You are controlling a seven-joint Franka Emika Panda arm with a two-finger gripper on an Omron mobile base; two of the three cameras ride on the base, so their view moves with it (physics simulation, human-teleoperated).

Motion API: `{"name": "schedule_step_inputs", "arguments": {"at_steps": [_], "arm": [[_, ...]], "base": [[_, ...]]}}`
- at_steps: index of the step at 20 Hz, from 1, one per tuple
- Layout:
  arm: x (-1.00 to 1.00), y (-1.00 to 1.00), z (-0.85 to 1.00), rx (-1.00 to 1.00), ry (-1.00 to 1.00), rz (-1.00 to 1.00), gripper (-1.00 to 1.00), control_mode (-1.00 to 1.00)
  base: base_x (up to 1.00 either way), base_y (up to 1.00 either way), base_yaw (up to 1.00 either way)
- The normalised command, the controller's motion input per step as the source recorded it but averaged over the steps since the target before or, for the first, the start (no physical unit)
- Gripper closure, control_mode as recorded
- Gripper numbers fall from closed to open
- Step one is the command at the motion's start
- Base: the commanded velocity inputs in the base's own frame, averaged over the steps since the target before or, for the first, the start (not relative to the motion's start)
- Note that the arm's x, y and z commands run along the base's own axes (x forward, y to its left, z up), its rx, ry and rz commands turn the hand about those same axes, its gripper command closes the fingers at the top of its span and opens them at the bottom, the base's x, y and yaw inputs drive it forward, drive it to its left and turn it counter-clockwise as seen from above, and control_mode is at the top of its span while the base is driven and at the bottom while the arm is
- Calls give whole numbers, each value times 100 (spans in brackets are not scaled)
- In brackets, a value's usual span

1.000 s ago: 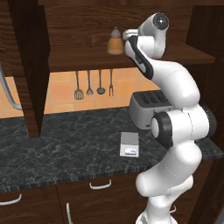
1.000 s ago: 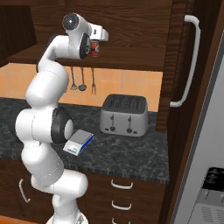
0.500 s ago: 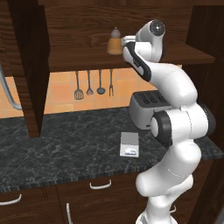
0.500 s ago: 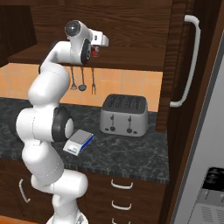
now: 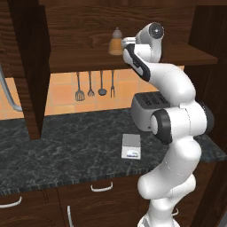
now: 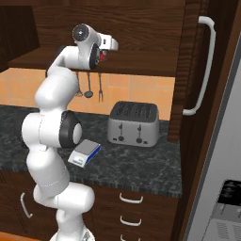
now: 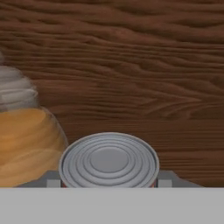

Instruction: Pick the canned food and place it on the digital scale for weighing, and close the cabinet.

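Observation:
The canned food (image 7: 109,160) shows its ribbed silver top low in the hand view, in front of the cabinet's wood back wall. My gripper (image 7: 109,180) has a grey fingertip (image 7: 53,179) tight against each side of the tin. Seen from the right base, the red label (image 6: 102,55) peeks out just under the hand, above the cabinet shelf (image 6: 136,70). The digital scale (image 5: 131,146) lies on the dark counter below, by the arm's base. Both cabinet doors stand open, one at the right (image 6: 190,70) and one at the left (image 5: 31,71).
A tan bottle with a grey cap (image 5: 116,42) stands on the shelf right beside the tin. The silver toaster (image 6: 133,123) sits on the counter behind the scale. Utensils (image 5: 91,84) hang on the tiled wall. The door's long bar handle (image 6: 205,66) juts out at right.
The hand has shifted slightly lower and further toward the shelf's inside, staying around the tin. The bottle, scale and toaster have not moved.

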Motion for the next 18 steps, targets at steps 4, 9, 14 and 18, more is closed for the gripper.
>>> {"name": "schedule_step_inputs", "arguments": {"at_steps": [4,9,14,18], "arm": [[-2,4,-16,0,0,1,100,-100],[-76,5,11,0,-12,0,100,-100],[-100,4,11,1,-15,3,100,-100],[-100,2,0,4,-8,4,100,-100]], "base": [[0,0,0],[0,0,0],[0,0,0],[0,0,0]]}}
